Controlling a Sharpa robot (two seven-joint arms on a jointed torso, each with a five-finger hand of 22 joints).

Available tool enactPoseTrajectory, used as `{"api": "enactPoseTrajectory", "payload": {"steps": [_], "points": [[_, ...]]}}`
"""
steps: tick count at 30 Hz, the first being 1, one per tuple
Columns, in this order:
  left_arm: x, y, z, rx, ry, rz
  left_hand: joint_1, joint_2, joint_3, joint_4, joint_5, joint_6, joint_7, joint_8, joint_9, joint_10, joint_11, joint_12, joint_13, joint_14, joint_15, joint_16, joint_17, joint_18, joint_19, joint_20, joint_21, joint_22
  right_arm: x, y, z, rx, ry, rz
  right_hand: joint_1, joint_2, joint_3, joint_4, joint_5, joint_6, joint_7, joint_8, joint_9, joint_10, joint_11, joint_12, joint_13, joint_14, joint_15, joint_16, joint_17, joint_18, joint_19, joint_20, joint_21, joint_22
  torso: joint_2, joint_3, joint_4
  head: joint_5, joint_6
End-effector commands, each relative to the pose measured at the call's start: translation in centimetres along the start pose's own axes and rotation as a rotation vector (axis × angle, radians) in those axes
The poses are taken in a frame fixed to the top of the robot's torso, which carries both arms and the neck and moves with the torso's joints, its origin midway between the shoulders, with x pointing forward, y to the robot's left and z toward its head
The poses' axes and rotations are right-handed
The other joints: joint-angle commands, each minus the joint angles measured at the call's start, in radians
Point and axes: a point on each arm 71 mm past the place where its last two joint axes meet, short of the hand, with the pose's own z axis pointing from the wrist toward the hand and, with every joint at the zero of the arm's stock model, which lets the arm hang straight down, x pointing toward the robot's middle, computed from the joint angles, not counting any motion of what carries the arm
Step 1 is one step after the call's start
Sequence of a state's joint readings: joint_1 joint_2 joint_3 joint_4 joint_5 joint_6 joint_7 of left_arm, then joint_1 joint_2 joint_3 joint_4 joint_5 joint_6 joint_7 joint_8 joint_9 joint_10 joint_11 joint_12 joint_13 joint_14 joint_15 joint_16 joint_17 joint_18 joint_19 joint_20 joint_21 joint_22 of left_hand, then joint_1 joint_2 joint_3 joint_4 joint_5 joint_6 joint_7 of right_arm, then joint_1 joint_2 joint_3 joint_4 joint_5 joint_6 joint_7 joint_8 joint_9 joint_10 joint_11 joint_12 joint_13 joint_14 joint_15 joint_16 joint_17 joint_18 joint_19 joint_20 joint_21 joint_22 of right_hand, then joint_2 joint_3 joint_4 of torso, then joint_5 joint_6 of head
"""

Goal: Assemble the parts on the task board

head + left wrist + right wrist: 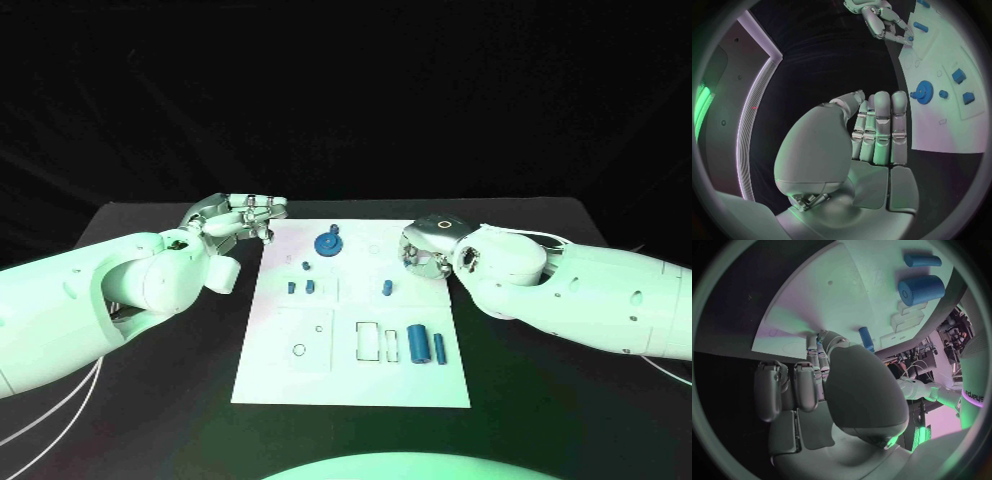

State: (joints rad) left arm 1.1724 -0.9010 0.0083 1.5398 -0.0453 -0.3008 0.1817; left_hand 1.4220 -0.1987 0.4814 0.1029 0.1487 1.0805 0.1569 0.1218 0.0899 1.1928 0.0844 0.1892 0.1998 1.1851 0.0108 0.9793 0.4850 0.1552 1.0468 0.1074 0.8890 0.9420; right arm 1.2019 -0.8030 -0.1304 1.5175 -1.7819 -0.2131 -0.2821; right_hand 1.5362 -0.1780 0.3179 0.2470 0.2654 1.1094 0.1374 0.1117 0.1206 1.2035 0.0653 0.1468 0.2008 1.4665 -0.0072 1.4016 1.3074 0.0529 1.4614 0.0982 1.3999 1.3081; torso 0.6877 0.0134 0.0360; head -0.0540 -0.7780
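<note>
The white task board (353,385) lies in the middle of the black table. On it are a blue gear (330,243), small blue pieces (300,287), a short blue peg (387,288), and a thick blue cylinder (418,343) beside a thin one (438,347). My left hand (231,218) hovers at the board's far left corner, fingers straight and side by side (879,130), holding nothing; the gear (924,91) lies just to the right of them. My right hand (430,245) is at the board's far right edge, fingers bent down, tips above the board (820,340), nothing in its grasp. The peg (867,339) stands just past it.
Clear rectangular frames (372,340) and a small ring (300,349) sit on the board's near half. Bare black table (548,400) runs along both sides of the board and in front of it. Both forearms lie over the table's side areas.
</note>
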Motion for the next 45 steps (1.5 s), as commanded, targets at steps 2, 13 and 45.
{"api": "enactPoseTrajectory", "payload": {"steps": [2, 13, 45], "points": [[0.3, -0.1, 0.0, 0.003, 0.028, 0.010, 0.006, 0.003, -0.002, -0.009, 0.005, -0.004, 0.001, -0.003, -0.002, -0.009, 0.000, 0.007, 0.002, -0.008, 0.001, -0.006, -0.002, 0.018, -0.007, 0.000, -0.005, -0.002, 0.6, 0.1, 0.0, -0.008, 0.035, -0.008, -0.007, 0.002, 0.008, 0.000, -0.006, 0.009, -0.001, -0.006, 0.002, 0.008, 0.000, -0.005, -0.002, 0.063, -0.005, 0.005, 0.049, -0.016, 0.032, -0.005, 0.007, 0.191, -0.001, -0.0005, -0.0008, -0.001, -0.003], [0.4, -0.1, 0.0, 0.004, 0.031, 0.020, 0.006, 0.003, -0.002, -0.010, 0.004, -0.005, 0.002, -0.003, -0.002, -0.009, 0.000, 0.007, 0.002, -0.008, 0.001, -0.006, -0.002, 0.018, -0.007, 0.000, -0.006, -0.003, 0.7, 0.4, 0.0, -0.014, 0.035, -0.001, -0.014, 0.005, 0.028, -0.009, -0.011, 0.028, -0.008, 0.000, 0.007, 0.028, -0.006, -0.003, -0.003, 0.064, -0.009, 0.012, 0.054, -0.018, 0.038, -0.007, 0.019, 0.198, -0.001, -0.0005, -0.0006, -0.001, -0.002], [0.3, 0.0, 0.1, -0.012, 0.035, 0.027, 0.011, 0.006, -0.003, -0.016, 0.004, -0.009, 0.006, -0.005, -0.003, -0.016, 0.003, 0.008, 0.002, -0.007, 0.002, -0.010, -0.006, 0.019, -0.008, 0.000, -0.015, -0.010, -1.7, 0.4, -1.4, -0.013, -0.134, 0.057, -0.033, 0.033, 0.091, -0.057, -0.036, 0.071, -0.028, 0.017, 0.031, 0.080, -0.024, -0.015, -0.004, 0.063, -0.025, 0.014, 0.050, -0.026, 0.054, -0.023, 0.055, 0.217, -0.001, -0.0008, -0.0005, -0.002, 0.001]]}}
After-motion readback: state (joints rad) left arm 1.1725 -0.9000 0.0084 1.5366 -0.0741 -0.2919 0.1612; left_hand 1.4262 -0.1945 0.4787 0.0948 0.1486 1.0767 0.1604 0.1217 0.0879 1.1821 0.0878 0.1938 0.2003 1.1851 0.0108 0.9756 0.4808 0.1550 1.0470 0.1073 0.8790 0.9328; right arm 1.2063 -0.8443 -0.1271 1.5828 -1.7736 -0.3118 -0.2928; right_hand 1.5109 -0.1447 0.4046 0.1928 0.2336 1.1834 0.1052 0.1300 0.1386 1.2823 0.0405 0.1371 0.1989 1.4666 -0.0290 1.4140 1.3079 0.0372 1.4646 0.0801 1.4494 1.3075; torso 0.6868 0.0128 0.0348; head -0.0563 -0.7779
